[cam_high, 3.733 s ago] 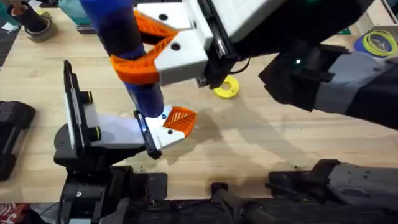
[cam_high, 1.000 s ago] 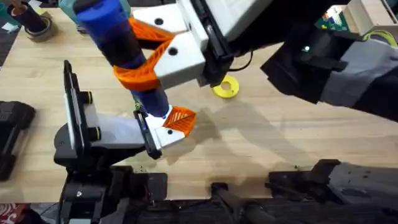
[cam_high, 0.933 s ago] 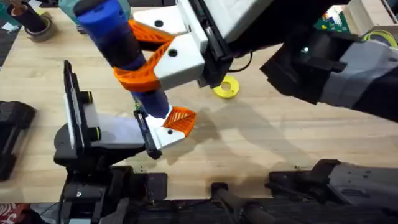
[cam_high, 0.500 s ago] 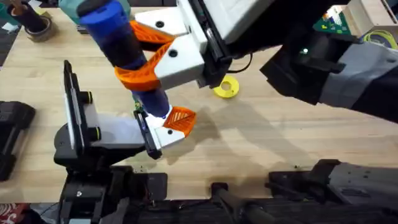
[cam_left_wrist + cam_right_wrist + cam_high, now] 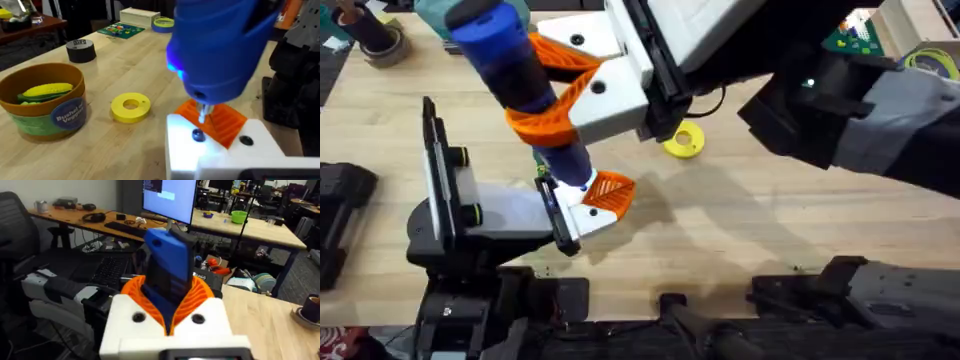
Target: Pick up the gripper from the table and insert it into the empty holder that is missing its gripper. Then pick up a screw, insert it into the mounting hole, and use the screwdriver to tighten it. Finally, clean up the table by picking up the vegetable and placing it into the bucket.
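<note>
The right gripper squeezes the blue screwdriver between its orange pads. Since a moment ago almost nothing has moved. The silver bit hovers just above the screw in the white holder, so the tightening does not look like it is going on right now.

The orange gripper tip sits in that holder. I cannot tell whether the left arm's own fingers are spread or pressed together.

Farther off on the table, the bucket has a yellow vegetable inside. Its label seems to read "Bushel of Veggies".
</note>
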